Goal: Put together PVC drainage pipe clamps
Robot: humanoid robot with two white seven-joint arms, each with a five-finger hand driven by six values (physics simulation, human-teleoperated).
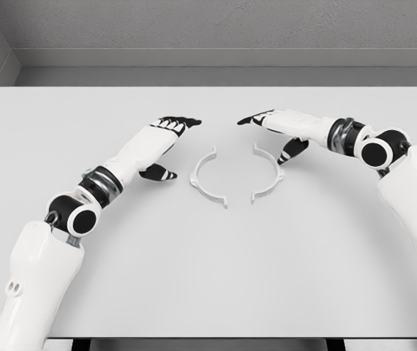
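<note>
White plastic, two thin curved clamp halves (210, 178) (268, 172) lie apart mid-bench (208, 278), arcs facing. Left robot hand (166, 139) at nine o'clock and right robot hand (278, 126) at two hover, fingers relaxed, grasping nothing.

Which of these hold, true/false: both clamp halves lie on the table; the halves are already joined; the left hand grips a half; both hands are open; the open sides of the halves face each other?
1. Both clamp halves, the left clamp half and the right clamp half, lie on the table. True.
2. The halves are already joined. False: a gap separates them at both ends.
3. The left hand grips a half. False: it holds nothing and sits to the left of the left clamp half.
4. Both hands are open. True: the right hand also holds nothing.
5. The open sides of the halves face each other. True.
</note>
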